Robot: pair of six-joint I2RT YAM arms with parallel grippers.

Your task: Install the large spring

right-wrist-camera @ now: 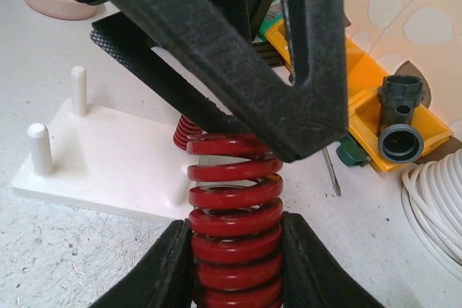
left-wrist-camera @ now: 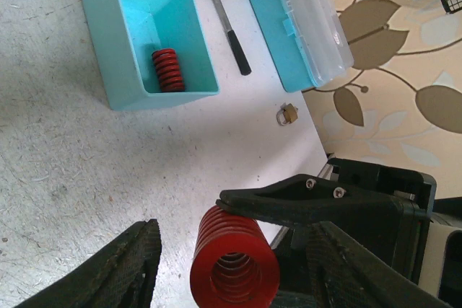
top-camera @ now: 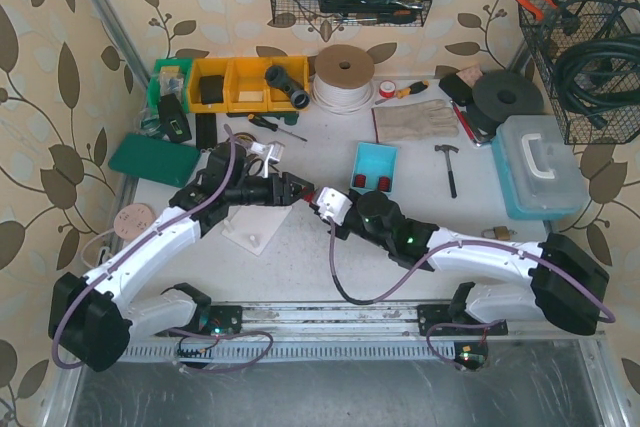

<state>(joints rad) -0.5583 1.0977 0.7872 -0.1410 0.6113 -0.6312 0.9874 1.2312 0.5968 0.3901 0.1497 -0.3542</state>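
My right end effector (right-wrist-camera: 234, 250) is clamped on the large spring (right-wrist-camera: 234, 185); my left end effector (left-wrist-camera: 234, 250), fingers apart, straddles its far end.

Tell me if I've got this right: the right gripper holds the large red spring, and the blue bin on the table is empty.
Not quite: the blue bin holds a smaller red spring, as the left wrist view shows. The right gripper does hold the large red spring.
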